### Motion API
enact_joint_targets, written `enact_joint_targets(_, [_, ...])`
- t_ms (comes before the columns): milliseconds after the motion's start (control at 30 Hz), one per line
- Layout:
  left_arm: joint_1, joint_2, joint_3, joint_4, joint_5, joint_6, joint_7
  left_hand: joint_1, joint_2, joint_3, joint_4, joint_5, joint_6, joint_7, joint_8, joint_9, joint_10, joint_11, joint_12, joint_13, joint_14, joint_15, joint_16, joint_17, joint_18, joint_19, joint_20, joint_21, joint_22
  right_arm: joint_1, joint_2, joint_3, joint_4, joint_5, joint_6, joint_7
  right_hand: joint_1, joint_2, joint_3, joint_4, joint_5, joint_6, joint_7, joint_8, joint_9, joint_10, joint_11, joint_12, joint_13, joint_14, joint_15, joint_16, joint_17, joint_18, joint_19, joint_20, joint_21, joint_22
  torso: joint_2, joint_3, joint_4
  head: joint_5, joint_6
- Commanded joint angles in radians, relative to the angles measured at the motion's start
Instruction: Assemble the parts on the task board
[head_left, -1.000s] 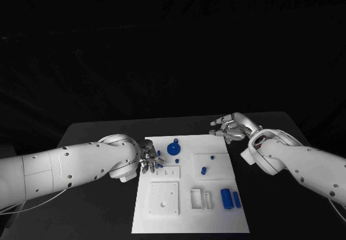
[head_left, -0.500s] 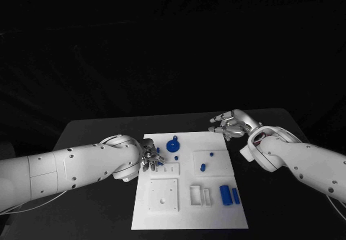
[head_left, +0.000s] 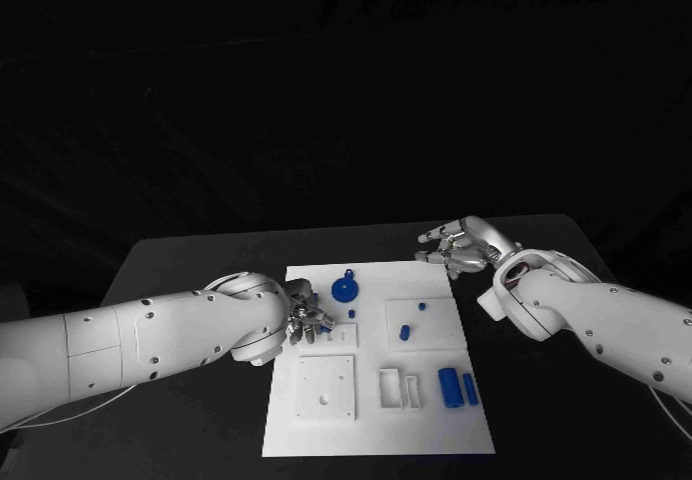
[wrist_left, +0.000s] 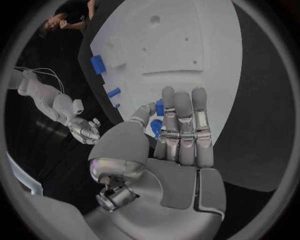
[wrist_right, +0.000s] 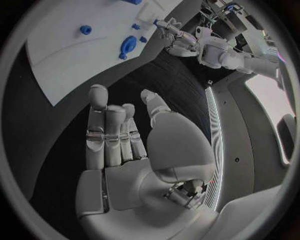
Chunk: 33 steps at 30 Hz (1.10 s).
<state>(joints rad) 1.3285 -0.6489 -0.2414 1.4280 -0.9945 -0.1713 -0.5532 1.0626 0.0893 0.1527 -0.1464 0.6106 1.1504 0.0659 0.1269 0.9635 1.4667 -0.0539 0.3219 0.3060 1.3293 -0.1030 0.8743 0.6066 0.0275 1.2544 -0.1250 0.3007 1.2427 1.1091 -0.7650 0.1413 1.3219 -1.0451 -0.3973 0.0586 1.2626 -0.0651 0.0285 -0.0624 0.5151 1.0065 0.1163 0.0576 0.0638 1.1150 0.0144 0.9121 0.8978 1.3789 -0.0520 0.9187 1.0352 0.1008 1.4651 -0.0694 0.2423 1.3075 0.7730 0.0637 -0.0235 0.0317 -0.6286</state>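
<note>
Parts (head_left: 459, 386) lie scattered on the white board (head_left: 433, 430) at centre frame; we judge them light, rigid, slick plastic, best pinched across their sides. Our left hand (head_left: 304, 318) pinches a small blue piece (wrist_left: 157, 127) at the board's left edge. Our right hand (head_left: 462, 248) hovers empty, fingers loosely apart, past the upper right corner.

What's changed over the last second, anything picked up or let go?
Very little. The right hand stayed still, off the task board, holding nothing. The left hand stays at the board's left edge, fingers by a blue part. Parts unmoved.
</note>
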Motion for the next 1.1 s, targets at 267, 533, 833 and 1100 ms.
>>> enact_joint_targets(267, [-0.014, 0.015, 0.001, -0.006, -0.016, -0.002, -0.002, -0.001, 0.008, 0.122, -0.127, 0.004, 0.086, -0.077, 0.002, -0.002, 0.039, -0.01, 0.002, 0.0, 0.006, 0.001, 0.005, 0.001, -0.013, 0.007, 0.001, -0.005, 0.002, -0.001, 0.002, 0.0, 0.002, 0.002, 0.009, 0.003, -0.013, -0.001, 0.003, -0.005, 0.003, 0.006, 0.0, 0.005, 0.001, -0.006, -0.005, 0.0, -0.002, -0.002, -0.004, -0.003, -0.001, 0.005, 0.022, -0.005, -0.007, 0.027, 0.0, -0.0006, -0.0003, -0.003, -0.002])
enact_joint_targets(533, [-0.022, 0.021, 0.001, -0.012, -0.019, 0.0, -0.001, -0.001, 0.008, 0.122, -0.127, 0.004, 0.086, -0.077, 0.002, -0.002, 0.039, -0.01, 0.002, 0.0, 0.006, 0.001, 0.005, 0.001, -0.013, 0.007, 0.001, -0.005, 0.002, -0.001, 0.002, 0.0, 0.002, 0.002, 0.01, 0.003, -0.013, -0.001, 0.003, -0.005, 0.003, 0.006, 0.0, 0.005, 0.001, -0.006, -0.005, 0.0, -0.002, -0.002, -0.004, -0.003, -0.001, 0.005, 0.022, -0.005, -0.007, 0.027, 0.0, -0.0004, 0.0008, -0.005, -0.002])
enact_joint_targets(833, [-0.025, 0.028, 0.001, -0.021, -0.02, 0.006, 0.001, -0.001, 0.007, 0.123, -0.128, 0.006, 0.086, -0.077, 0.003, -0.005, 0.039, -0.01, 0.002, 0.0, 0.006, 0.001, 0.004, 0.002, -0.013, 0.015, 0.001, -0.027, 0.023, -0.003, 0.004, 0.0, 0.001, 0.002, 0.013, 0.002, -0.013, -0.001, 0.003, -0.005, 0.003, 0.006, 0.0, 0.005, 0.001, -0.006, -0.005, 0.0, -0.002, -0.002, -0.004, -0.003, -0.001, 0.005, 0.022, -0.005, -0.007, 0.027, 0.0, -0.0007, -0.0001, -0.004, -0.004])
enact_joint_targets(1100, [-0.027, 0.028, 0.001, -0.023, -0.02, 0.015, 0.0, -0.001, 0.007, 0.123, -0.128, 0.006, 0.086, -0.077, 0.003, -0.005, 0.039, -0.01, 0.002, 0.0, 0.006, 0.001, 0.004, 0.002, -0.013, 0.015, 0.001, -0.027, 0.023, -0.005, 0.005, 0.0, 0.0, 0.002, 0.015, 0.002, -0.013, -0.001, 0.003, -0.005, 0.003, 0.006, 0.0, 0.005, 0.001, -0.006, -0.005, 0.0, -0.002, -0.002, -0.004, -0.003, -0.001, 0.005, 0.022, -0.005, -0.007, 0.027, -0.001, -0.0002, 0.0008, -0.005, -0.005])
